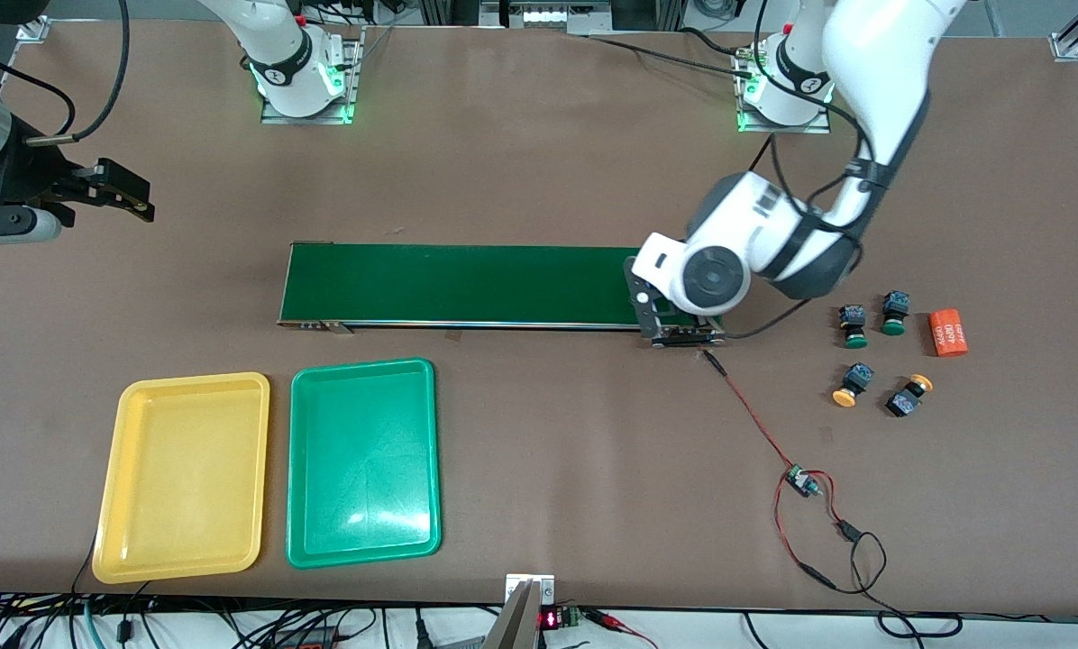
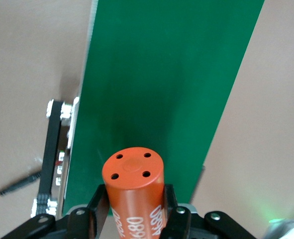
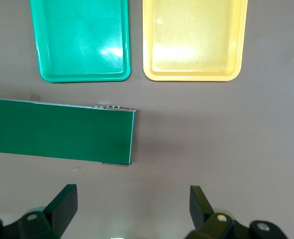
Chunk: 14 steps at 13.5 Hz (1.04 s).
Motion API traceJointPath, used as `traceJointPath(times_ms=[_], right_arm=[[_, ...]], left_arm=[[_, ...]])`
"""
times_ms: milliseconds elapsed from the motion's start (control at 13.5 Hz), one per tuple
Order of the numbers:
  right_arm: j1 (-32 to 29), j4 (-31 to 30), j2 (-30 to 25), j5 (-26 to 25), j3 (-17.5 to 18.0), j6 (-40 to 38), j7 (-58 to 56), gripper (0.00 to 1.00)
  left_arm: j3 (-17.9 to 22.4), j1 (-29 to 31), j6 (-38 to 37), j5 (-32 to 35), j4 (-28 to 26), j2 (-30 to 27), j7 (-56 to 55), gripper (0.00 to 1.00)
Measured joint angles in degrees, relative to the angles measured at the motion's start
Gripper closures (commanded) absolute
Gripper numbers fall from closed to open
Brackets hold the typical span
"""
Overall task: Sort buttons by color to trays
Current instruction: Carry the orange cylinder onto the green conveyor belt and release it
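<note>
- left gripper (image 2: pixel 134 219) clamped on orange numbered cylinder (image 2: pixel 134 186), over conveyor belt (image 1: pixel 458 284) end
- right gripper (image 3: pixel 132 209) waits, jaws wide, empty
- four buttons (image 1: pixel 872 356) near left arm's end
- yellow tray (image 1: pixel 183 478), green tray (image 1: pixel 363 464) empty

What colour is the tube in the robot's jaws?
Orange cylinder with white numbers, clearest in the left wrist view.

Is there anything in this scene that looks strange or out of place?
Yes. The left gripper holds an orange cylinder over the belt, not a button. All four buttons lie untouched on the table, and both trays hold nothing.
</note>
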Motion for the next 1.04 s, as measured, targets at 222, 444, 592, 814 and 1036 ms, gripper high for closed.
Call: traceJointPath(times_ms=[222, 444, 592, 814, 1036], right_arm=[[0.0, 0.0, 0.0, 0.0, 0.0, 0.01, 0.0, 0.0], [0.0, 0.0, 0.0, 0.0, 0.0, 0.02, 0.0, 0.0], [0.0, 0.0, 0.0, 0.0, 0.0, 0.02, 0.0, 0.0], [0.0, 0.0, 0.0, 0.0, 0.0, 0.02, 0.0, 0.0], [0.01, 0.0, 0.0, 0.0, 0.01, 0.03, 0.0, 0.0]], left_arm=[[-0.15, -1.63, 1.43, 2.5, -1.63, 0.01, 3.64, 0.0], [-0.13, -1.52, 1.45, 2.55, -1.72, -0.05, 4.55, 0.0], [-0.12, -1.29, 0.91, 2.55, -1.33, -0.48, 4.37, 0.0], [0.26, -0.5, -6.5, 2.56, 1.69, -3.53, -5.18, 0.0], [0.68, 3.69, -12.94, 2.59, 6.66, -6.52, -19.23, 0.0]])
